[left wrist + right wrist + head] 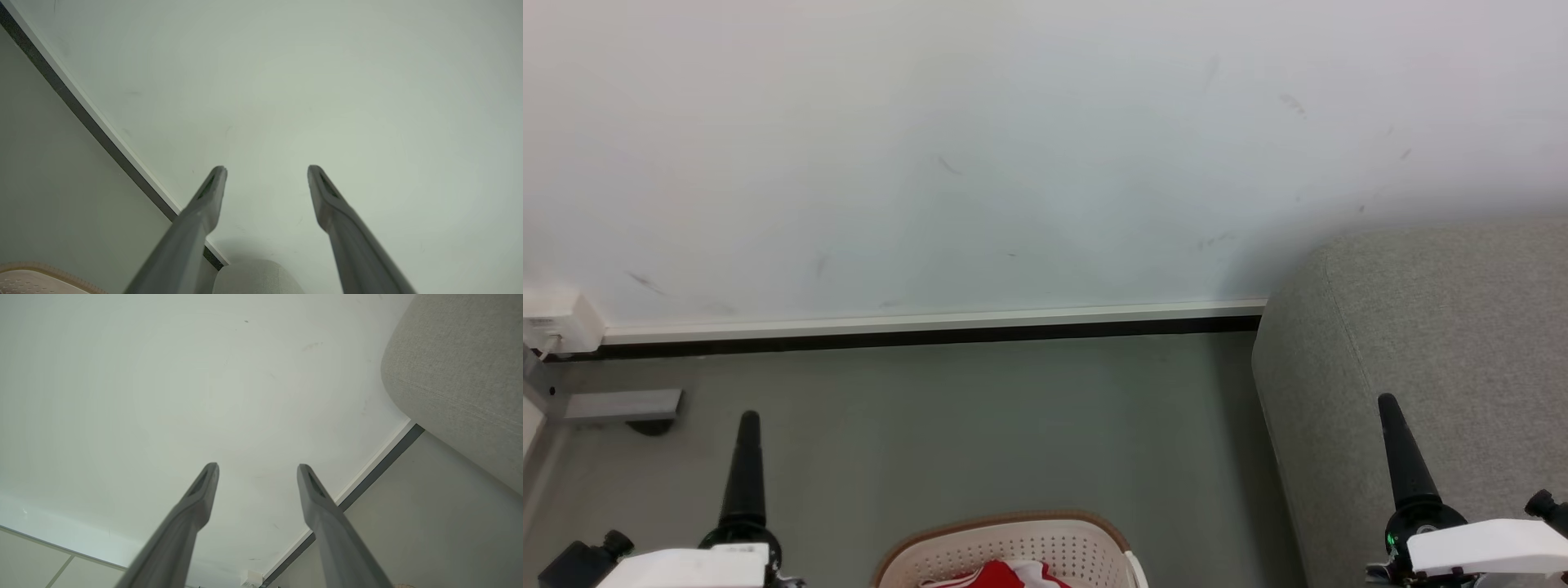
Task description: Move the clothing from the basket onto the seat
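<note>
The cream basket (1013,549) with a brown rim sits at the bottom centre of the head view, red and white clothing (1001,576) inside it. The grey seat (1437,343) fills the right side. My left gripper (749,420) points up at the lower left, apart from the basket. My right gripper (1387,404) stands in front of the seat's side. In the left wrist view the left gripper (267,169) is open and empty, facing the wall, with the basket rim (36,270) at the bottom left. In the right wrist view the right gripper (257,467) is open and empty, the seat (457,363) at upper right.
A white wall (980,147) with a pale baseboard (931,320) runs behind. Grey floor (980,425) lies between basket and wall. A white socket box (556,320) and a grey bar (621,404) sit at the far left.
</note>
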{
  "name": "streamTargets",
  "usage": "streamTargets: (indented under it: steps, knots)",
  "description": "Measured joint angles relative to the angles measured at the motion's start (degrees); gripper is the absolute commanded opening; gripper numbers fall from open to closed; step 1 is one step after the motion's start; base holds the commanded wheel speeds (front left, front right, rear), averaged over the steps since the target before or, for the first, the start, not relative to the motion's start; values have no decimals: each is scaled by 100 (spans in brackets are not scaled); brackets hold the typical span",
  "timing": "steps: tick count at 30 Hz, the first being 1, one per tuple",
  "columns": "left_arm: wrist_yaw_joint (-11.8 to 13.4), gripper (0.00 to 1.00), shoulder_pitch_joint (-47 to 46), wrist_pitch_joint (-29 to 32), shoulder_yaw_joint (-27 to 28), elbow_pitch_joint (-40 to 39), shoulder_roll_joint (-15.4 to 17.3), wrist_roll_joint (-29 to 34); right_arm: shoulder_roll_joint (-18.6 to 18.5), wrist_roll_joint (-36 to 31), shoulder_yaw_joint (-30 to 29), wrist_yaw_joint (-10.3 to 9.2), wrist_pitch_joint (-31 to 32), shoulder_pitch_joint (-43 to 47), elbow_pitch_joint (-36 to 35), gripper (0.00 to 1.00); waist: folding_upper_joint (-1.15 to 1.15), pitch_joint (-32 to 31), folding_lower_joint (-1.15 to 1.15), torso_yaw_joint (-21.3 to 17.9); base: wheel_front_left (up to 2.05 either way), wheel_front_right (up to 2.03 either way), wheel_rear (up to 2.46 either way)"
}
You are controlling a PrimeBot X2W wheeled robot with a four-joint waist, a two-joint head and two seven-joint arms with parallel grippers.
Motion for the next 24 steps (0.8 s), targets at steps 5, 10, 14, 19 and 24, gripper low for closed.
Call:
streamTargets:
  steps: [5,10,14,19,24]
  knots:
    - [58,100,9,-93,-42,-81,3,714,-21,-414,130,-1,-85,-42,-11,100,0,-5,0,-5,0,0,0]
    - [213,100,38,-170,-191,-123,5,1472,-79,-947,229,0,-187,-57,-8,100,0,-16,0,-10,0,0,0]
    - [341,100,88,-226,-272,-136,8,2036,-132,-1424,307,0,-252,-68,-4,100,0,-28,0,-14,0,0,0]
    - [476,100,92,-323,-350,-109,10,2604,-151,-2001,348,-1,-322,-68,9,100,0,-50,0,-20,0,0,0]
    - [560,100,108,-416,-392,-40,13,3181,-170,-2607,415,0,-416,-67,56,100,0,-75,0,-24,0,0,0]
